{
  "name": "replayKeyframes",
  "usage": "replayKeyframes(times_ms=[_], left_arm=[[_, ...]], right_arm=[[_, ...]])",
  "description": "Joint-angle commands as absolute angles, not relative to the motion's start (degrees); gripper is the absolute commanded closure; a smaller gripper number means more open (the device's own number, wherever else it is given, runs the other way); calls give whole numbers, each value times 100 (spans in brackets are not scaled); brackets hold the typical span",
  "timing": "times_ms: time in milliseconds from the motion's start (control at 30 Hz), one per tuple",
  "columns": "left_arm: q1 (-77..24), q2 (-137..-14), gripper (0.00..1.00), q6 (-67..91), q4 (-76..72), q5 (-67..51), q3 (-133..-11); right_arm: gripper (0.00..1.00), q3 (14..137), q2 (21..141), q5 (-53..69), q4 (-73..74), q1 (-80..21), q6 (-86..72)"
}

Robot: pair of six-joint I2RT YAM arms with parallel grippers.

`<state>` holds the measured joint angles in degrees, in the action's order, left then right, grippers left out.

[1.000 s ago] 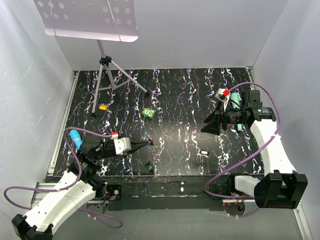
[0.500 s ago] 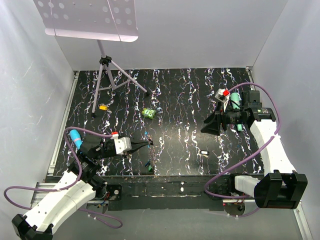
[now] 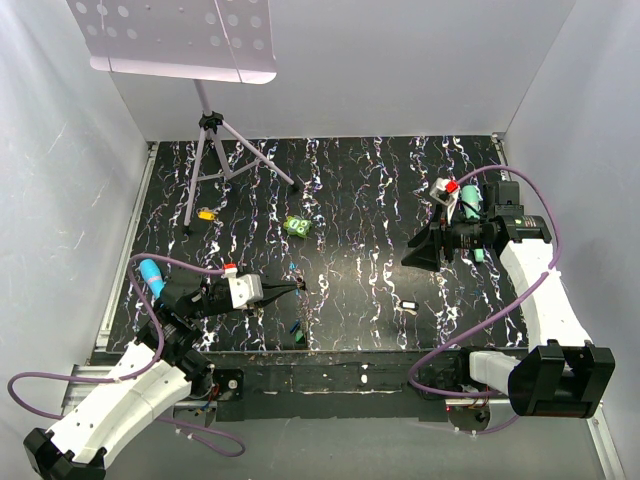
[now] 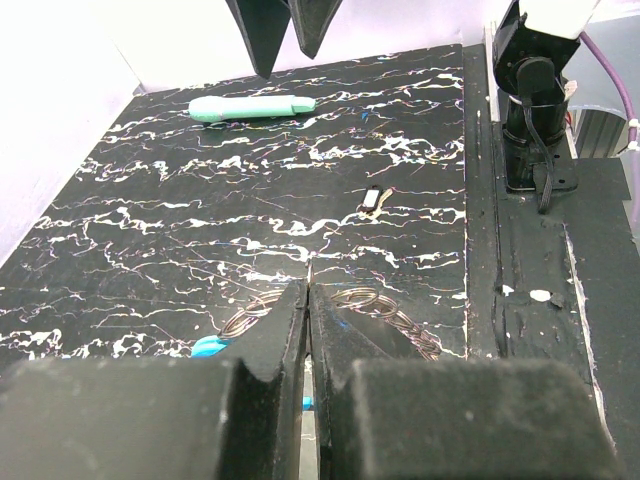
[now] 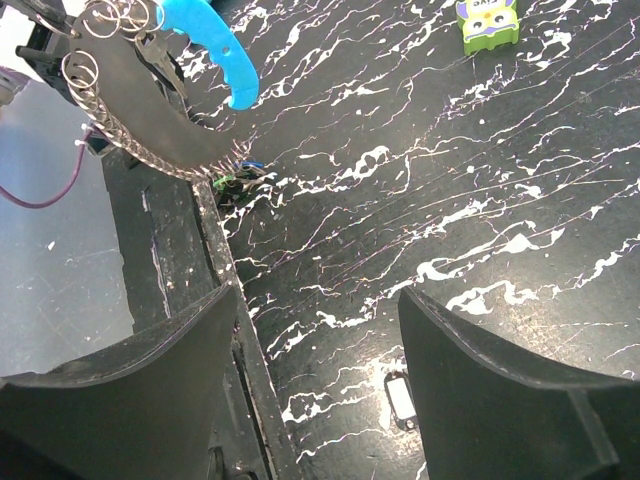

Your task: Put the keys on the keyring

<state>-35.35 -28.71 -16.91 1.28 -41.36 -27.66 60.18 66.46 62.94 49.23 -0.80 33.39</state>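
**KEYRING CLAMPED, KEYS LOOSE**

Left end effector (image 4: 308, 290): fingers together, clamped on the keyring (image 4: 380, 303) chain. The chain spills out either side of the tips, w/ blue clip (image 5: 212, 48) alongside.

Keys (image 5: 236, 178): just beside the keyring, lying on the tabletop (image 3: 360, 200).

Right end effector (image 5: 318, 300): fingers apart, nothing held, well apart from the keyring.

Handling (est.): chain is light & limp and will sag & swing. Keys are tiny, light, prob. slick. Pinch each key by its plastic head and keep the hole clear. The hole is too small to make out.
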Motion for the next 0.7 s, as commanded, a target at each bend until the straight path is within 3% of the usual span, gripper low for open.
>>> replayKeyframes(times_ms=[0,667], left_arm=[[-3498,-2839,100,-1723,-26,-4157,-2883],[-3428,-2830,100,-1723,-35,-4201,-2900]], right_arm=[[26,6099,6618,6337,5097,-62,3629],[30,6443,6926,6135,6135,-167,4957]])
